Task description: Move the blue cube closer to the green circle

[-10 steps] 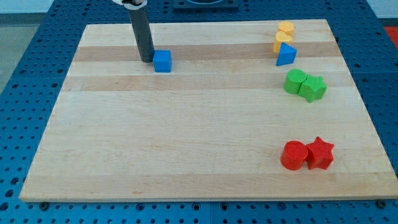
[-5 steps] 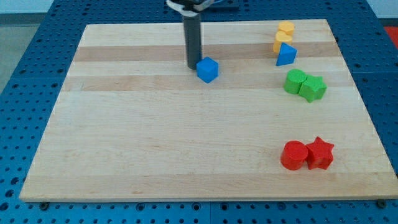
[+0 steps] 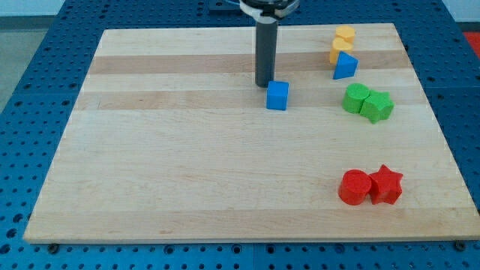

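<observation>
Left of centre, the wooden board point(image 3: 187, 172) is seen bare. At the upper middle of the frame my tip point(image 3: 262, 84) is planted on the wood — a plain rod, so nothing is grasped or released by it; it can only push. The blue cube point(image 3: 277, 95) is found just beside the tip, to its lower right, and whether the two touch cannot be told. Further right, near the right edge, the green circle point(image 3: 356, 98) is set against a second green block point(image 3: 377, 107), about level with the cube and well apart from it. The push is therefore judged to run rightward — the tip is better placed squarely on the cube's left face first. Above the green pair a blue triangle point(image 3: 344, 67) is seen.
</observation>
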Controlling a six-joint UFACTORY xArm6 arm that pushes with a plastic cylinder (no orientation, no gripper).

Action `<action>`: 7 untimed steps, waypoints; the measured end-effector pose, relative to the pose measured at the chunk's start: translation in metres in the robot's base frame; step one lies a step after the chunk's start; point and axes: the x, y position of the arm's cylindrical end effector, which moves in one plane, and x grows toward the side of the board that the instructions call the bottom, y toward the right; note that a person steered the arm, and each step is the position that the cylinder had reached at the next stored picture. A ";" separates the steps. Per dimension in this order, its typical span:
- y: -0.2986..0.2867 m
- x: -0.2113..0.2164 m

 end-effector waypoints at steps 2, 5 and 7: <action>-0.021 0.031; 0.001 0.031; 0.031 0.035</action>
